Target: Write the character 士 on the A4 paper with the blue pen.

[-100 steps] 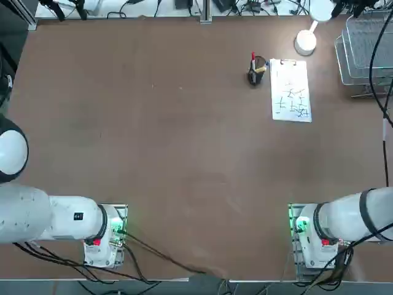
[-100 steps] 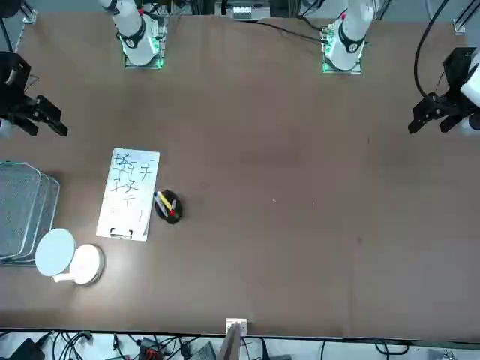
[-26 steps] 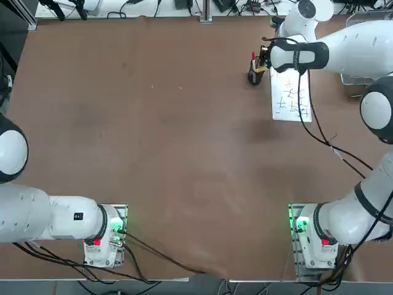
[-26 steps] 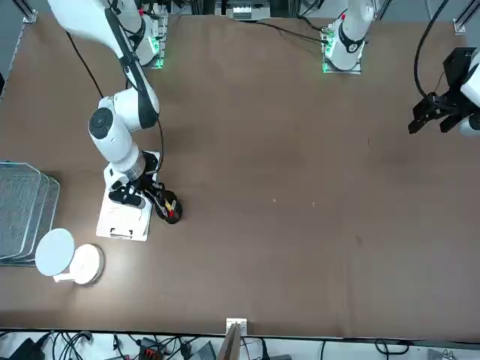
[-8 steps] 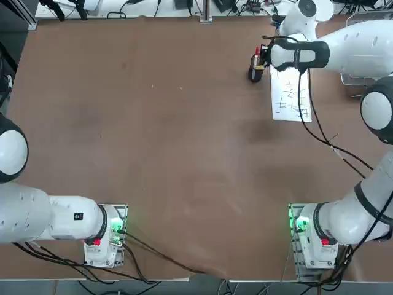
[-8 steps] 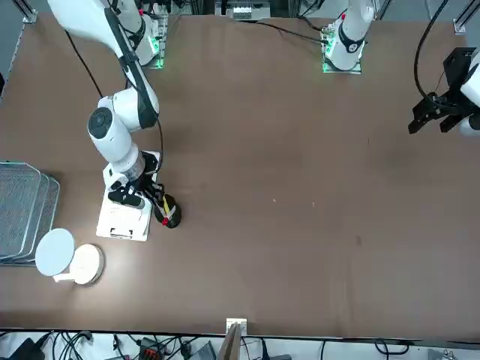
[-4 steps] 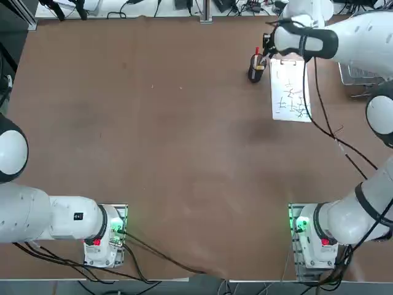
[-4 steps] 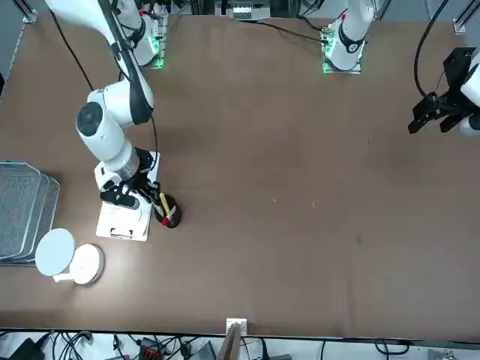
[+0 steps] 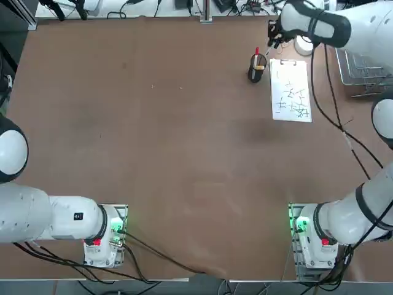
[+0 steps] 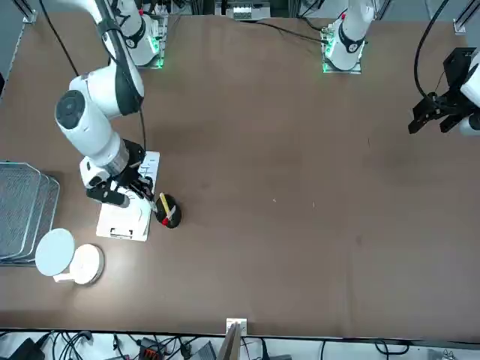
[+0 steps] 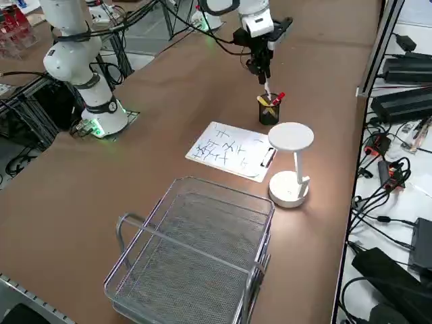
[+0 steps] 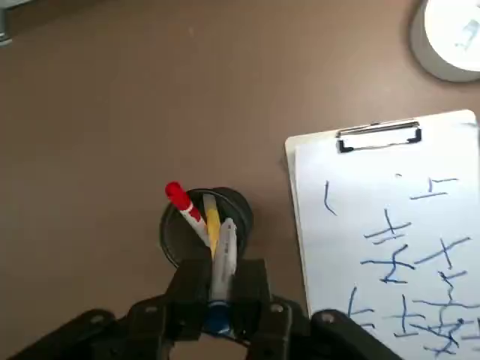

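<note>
Now: pen lifted above the holder

Broadly, a brown desk [image 9: 184,141] fills the scene, with cables and power bricks along its edges. A wire basket [image 11: 196,260] sits beside the A4 paper [image 9: 291,90], away from the pen holder [image 9: 256,72]. A white desk lamp [image 11: 290,162] stands just past the paper's clipped edge. The paper lies just beside the holder, covered with scattered dark handwritten strokes, none clearly legible. Above the holder hangs the right pincer [image 12: 217,300], clenched on the blue pen [image 12: 223,259], whose tip points down over the holder's mouth. Inside the holder stand a red-topped pen [image 12: 184,206] and a yellow one [image 12: 212,221].
</note>
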`<state>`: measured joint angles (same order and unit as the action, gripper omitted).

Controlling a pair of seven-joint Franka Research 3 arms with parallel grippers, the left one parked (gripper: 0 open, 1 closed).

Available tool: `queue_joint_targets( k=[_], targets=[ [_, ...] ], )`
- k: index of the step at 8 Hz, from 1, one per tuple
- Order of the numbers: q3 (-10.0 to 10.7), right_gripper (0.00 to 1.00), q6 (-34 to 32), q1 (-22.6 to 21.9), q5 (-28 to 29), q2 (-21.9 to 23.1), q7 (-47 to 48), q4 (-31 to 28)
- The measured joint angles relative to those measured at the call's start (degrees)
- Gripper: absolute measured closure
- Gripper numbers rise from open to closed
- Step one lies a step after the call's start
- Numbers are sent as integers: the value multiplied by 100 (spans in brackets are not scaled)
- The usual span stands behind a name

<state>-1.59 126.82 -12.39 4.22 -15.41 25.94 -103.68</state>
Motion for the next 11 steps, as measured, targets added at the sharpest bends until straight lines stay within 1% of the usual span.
queue_joint_targets(
  k=[2, 4, 5, 6, 7, 8, 11],
  targets=[
    [382, 79, -1045, 114, 246, 200, -406, 422],
    [733, 79, -1630, 297, 271, 397, -1092, 486],
    [923, 79, -1750, 382, 274, 393, -1402, 445],
    [1074, 79, -1753, 469, 272, 363, -1609, 335],
    [1158, 79, -1689, 531, 261, 311, -1705, 224],
    [1204, 79, -1515, 551, 225, 246, -1725, 108],
    [1224, 79, -694, 551, -56, -20, -1724, -299]
  ],
)
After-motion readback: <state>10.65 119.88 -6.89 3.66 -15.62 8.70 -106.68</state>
